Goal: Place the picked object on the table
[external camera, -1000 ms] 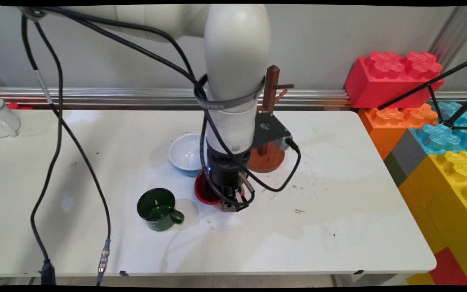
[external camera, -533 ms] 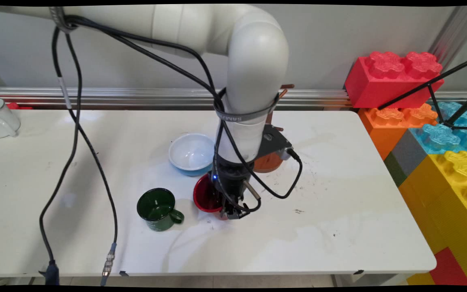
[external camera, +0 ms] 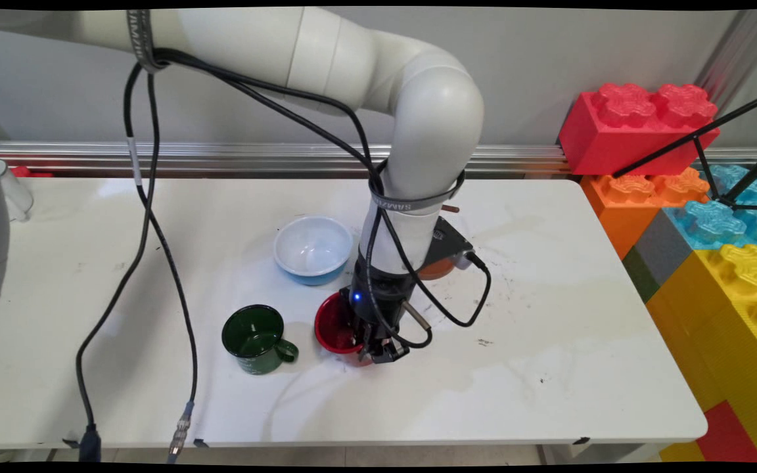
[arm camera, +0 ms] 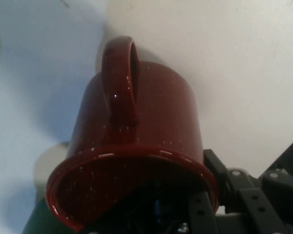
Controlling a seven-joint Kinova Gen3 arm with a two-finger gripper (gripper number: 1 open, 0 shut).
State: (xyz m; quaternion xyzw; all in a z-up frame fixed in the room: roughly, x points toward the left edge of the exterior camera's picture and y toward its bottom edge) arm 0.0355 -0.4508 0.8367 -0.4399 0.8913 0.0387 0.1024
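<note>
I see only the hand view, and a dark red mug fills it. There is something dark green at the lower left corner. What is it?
Observer: A green mug, upright on the table, beside the red mug but apart from it.
Operator: Which way does its handle point?
Observer: Toward the red mug, in the main view.
Operator: Does anything else stand near the gripper?
Observer: Yes. Behind the gripper, toward the wall, stands a bowl, white inside and blue outside. A brown wooden base stands to the right of the bowl, mostly hidden by the arm.
</note>
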